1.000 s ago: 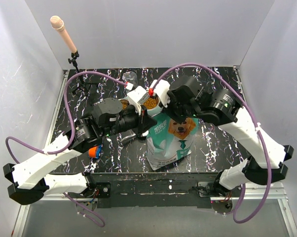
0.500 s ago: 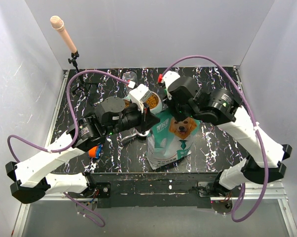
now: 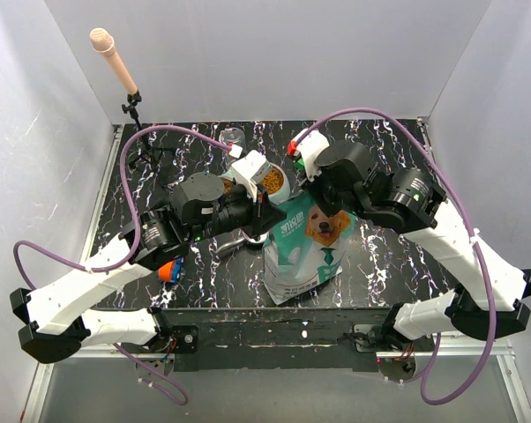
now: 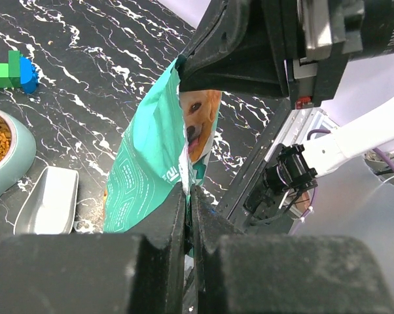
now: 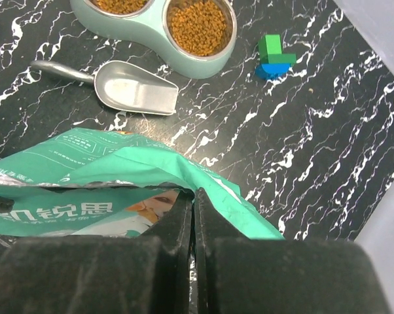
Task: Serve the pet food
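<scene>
The left gripper (image 4: pixel 188 193) has its fingers pressed together on the thin edge of the teal dog-food bag (image 4: pixel 144 163), which rises straight up from between its tips. At the top of that edge the right gripper (image 5: pixel 194 196) is also closed, and it appears to nip the bag's folded rim at its fingertips. With two pinches on one seam, the bag stands upright between the arms and cannot slump. My guess is that they are holding the mouth to close it or steady it, not to pour.

Just ahead of the right fingertips, past the bag's rim, the metal scoop (image 5: pixel 135 88) lies flat on the black marbled table (image 5: pixel 302 144). It is empty and touches nothing. Farther ahead is the pale green double bowl (image 5: pixel 151 40). The pet food (image 5: pixel 200 26) fills both of its cups nearly to the brim, so serving looks essentially done. To the right of the bowl, well clear of it, sit the green and blue blocks (image 5: pixel 272 57).
</scene>
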Controlling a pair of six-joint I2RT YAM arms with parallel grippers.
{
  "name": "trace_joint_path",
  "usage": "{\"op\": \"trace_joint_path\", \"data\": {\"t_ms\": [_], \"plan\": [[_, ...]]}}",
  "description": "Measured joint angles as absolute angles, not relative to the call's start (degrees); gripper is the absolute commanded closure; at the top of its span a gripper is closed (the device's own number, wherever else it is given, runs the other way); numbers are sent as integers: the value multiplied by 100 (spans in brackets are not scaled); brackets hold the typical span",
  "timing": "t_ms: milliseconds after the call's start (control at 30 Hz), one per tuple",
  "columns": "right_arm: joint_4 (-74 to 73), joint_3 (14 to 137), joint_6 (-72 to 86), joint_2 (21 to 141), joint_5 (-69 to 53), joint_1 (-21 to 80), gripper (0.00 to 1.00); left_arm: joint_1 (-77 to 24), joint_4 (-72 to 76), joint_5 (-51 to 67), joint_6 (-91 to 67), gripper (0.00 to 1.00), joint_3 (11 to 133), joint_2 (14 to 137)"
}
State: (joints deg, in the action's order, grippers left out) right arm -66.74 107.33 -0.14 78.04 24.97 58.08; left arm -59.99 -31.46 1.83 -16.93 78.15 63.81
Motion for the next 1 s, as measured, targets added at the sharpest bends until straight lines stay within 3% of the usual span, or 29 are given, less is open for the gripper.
{"op": "trace_joint_path", "data": {"t_ms": [67, 100, 233, 367, 600, 667, 767, 1000], "plan": [[-6466, 10541, -252, 7664, 2386, 5769, 67, -5999, -3157, 169, -1688, 100, 7815, 6381], [-6407, 10475, -346, 7594, 2300, 5728, 65, -5999, -3162, 167, -1684, 100, 7815, 6381], [-6130, 10156, -773, 7238, 2187, 5446, 67, -6001, -3227, 169, -1656, 100, 7832, 6366], [-6075, 10038, -1061, 7087, 2084, 5297, 99, -6010, -3253, 185, -1651, 100, 7839, 6353], [-5937, 10031, -1295, 7218, 2012, 5249, 99, -6010, -3256, 139, -1629, 100, 7839, 6353], [-5937, 10033, -1347, 7218, 1953, 5212, 80, -6010, -3256, 121, -1612, 100, 7839, 6353], [-5902, 10038, -1387, 7220, 1933, 5076, 68, -6010, -3277, 99, -1601, 100, 7848, 6353], [-5854, 10038, -1402, 7133, 1977, 4742, 60, -6010, -3341, 86, -1581, 100, 7872, 6351]]}}
